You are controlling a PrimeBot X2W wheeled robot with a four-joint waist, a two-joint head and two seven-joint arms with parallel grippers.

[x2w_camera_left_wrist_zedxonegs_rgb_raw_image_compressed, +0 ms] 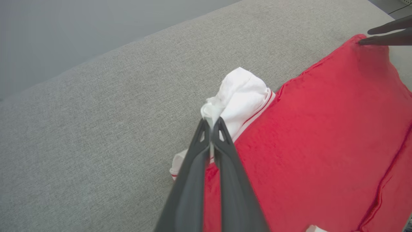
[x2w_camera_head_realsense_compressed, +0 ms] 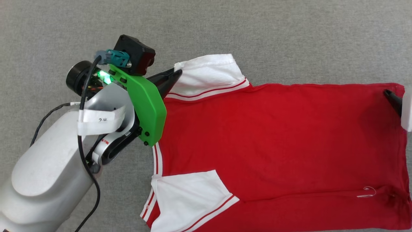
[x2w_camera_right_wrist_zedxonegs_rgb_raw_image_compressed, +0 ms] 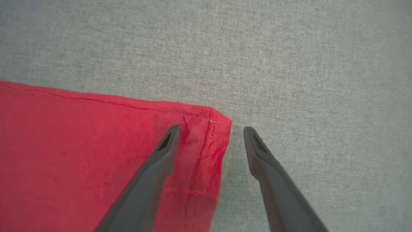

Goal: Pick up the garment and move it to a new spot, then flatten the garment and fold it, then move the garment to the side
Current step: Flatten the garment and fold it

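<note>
Garment (x2w_camera_head_realsense_compressed: 273, 138) lies spread on the grey fabric surface (x2w_camera_head_realsense_compressed: 225, 29) in front of me, shoulders twd my L side, hem twd my R, red body mostly flat w/ a few soft creases. L gripper (x2w_camera_head_realsense_compressed: 176, 74) is pressed together on the far white sleeve (x2w_camera_head_realsense_compressed: 209, 74). In L wrist cam the L gripper (x2w_camera_left_wrist_zedxonegs_rgb_raw_image_compressed: 211, 124) has a thin bit of white cloth nipped betw the tips, and the sleeve (x2w_camera_left_wrist_zedxonegs_rgb_raw_image_compressed: 241, 93) is bunched up into a small peak just past them, striped trim at its base next to the red body of the garment (x2w_camera_left_wrist_zedxonegs_rgb_raw_image_compressed: 322, 129). Near white sleeve (x2w_camera_head_realsense_compressed: 190, 196) lies flat at the bottom of head cam, approx at the frame edge. R gripper (x2w_camera_head_realsense_compressed: 391, 96) sits at the far hem corner, spread wide. In R wrist cam the R gripper (x2w_camera_right_wrist_zedxonegs_rgb_raw_image_compressed: 211, 130) straddles that corner: one finger over the red garment (x2w_camera_right_wrist_zedxonegs_rgb_raw_image_compressed: 80, 154), the other over bare grey fabric, holding nothing; can't tell if the tips touch down. L wrist cam also catches the R gripper (x2w_camera_left_wrist_zedxonegs_rgb_raw_image_compressed: 370, 35) at the corner, top R. Small loose white thread (x2w_camera_head_realsense_compressed: 367, 192) on the red nr the hem.
</note>
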